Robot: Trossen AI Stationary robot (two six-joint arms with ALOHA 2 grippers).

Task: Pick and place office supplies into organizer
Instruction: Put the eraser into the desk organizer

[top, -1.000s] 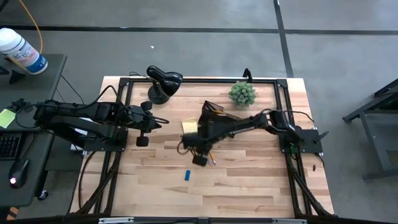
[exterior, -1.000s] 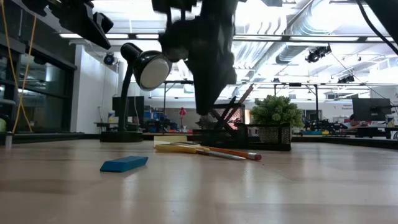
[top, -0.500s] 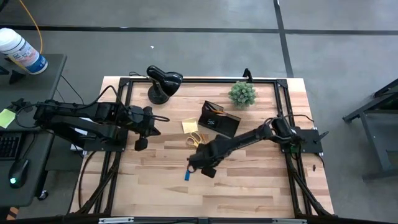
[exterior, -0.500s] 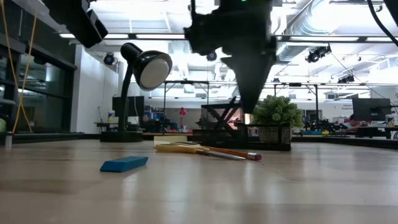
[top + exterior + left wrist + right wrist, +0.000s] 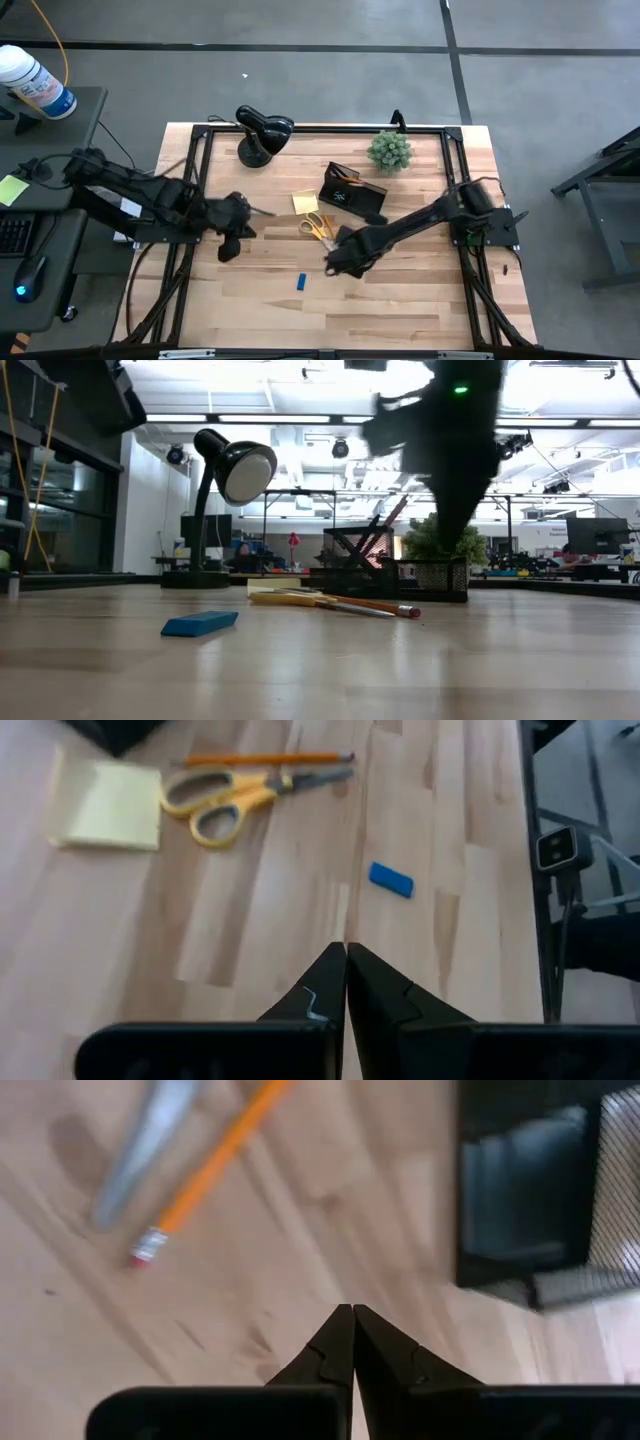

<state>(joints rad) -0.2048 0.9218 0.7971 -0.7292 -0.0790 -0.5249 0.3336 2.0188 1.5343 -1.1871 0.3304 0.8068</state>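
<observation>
High view: right gripper [image 5: 335,266] over mid-table, just in front of the scissors [image 5: 317,226]; left gripper [image 5: 228,250] above the table's left part. Organizer [image 5: 352,193] stands toward the back beside the plant [image 5: 389,150]; sticky pad [image 5: 305,202] left of it; blue block [image 5: 301,282] alone nearer the front.

Low view: pencil [image 5: 375,605] lies flat before the organizer; lamp [image 5: 228,470] at left.

Left wrist view: fingers [image 5: 325,990] pressed together, holding nothing.

Right wrist view: fingers [image 5: 335,1345] pressed together, empty, near the pencil's eraser end.
</observation>
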